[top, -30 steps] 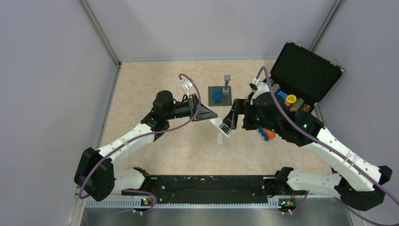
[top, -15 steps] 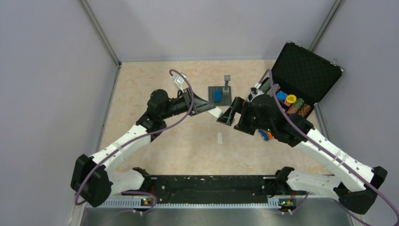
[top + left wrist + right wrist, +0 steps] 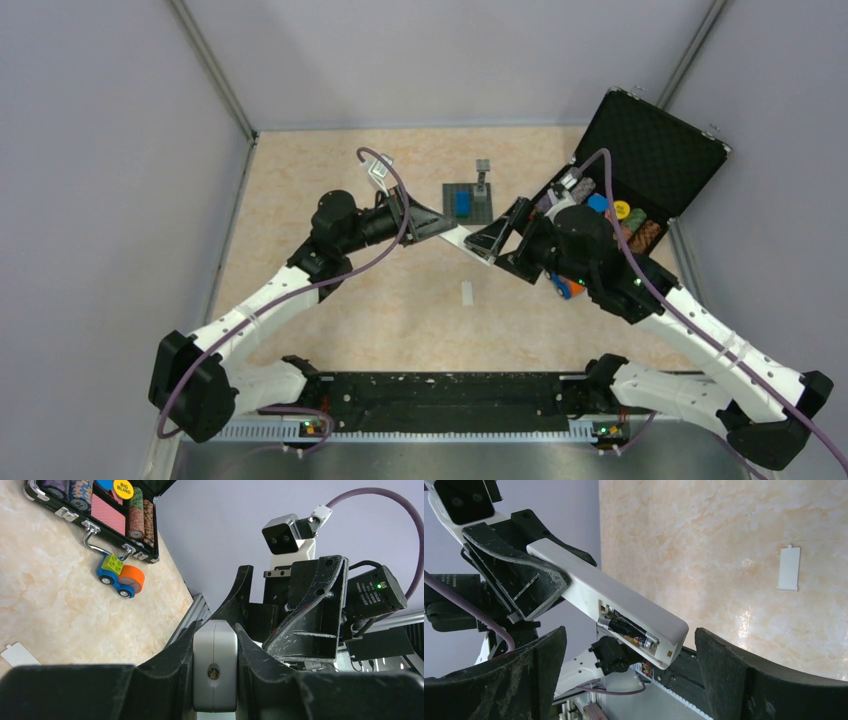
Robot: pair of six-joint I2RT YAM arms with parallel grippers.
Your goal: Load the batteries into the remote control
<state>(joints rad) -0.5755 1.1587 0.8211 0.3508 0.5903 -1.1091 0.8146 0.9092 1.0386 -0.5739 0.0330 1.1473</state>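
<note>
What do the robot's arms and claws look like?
The left arm and right arm have white shells and chunky black joints. A purple cable loops along each. The left claw and right claw have black, scuffed, wedge-shaped fingers. A small white camera sits above the right claw, near a green light.

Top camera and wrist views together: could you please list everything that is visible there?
remote control: one, white, midair, clamped at one end
battery: at least one, dark, in the remote's open recess
battery cover: one, white, lying flat near the middle
baseplate: one, grey, far centre, blue block on it
case: one, black, open, far right
poker chips: several stacks, mixed colours, in the case
toy car: one, blue-orange-green, beside the case
table: one, beige marbled
left gripper: one, black, shut on the remote
right gripper: one, black, open, either side of the remote's free end
</note>
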